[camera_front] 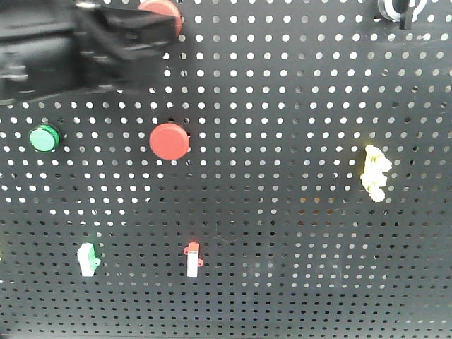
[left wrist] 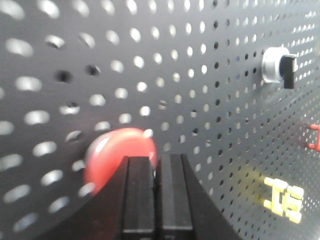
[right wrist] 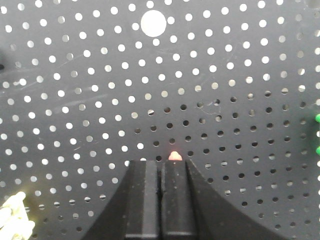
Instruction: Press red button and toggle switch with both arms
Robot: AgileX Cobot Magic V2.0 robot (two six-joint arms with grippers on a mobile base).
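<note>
left gripper (left wrist: 155,161) has its fingers squeezed together, tips right at the red button (left wrist: 112,152), top-left on the pegboard (camera_front: 282,233). can't tell if it's touching. button looks like hard plastic, face pointing straight out of the board, so i'd push dead centre. toggle switch (left wrist: 278,65) sits top right, probably stiff, lever running up-down and pointing down; pinch that and twist. right gripper (right wrist: 160,167) is closed too, toggle not in its view.
</note>
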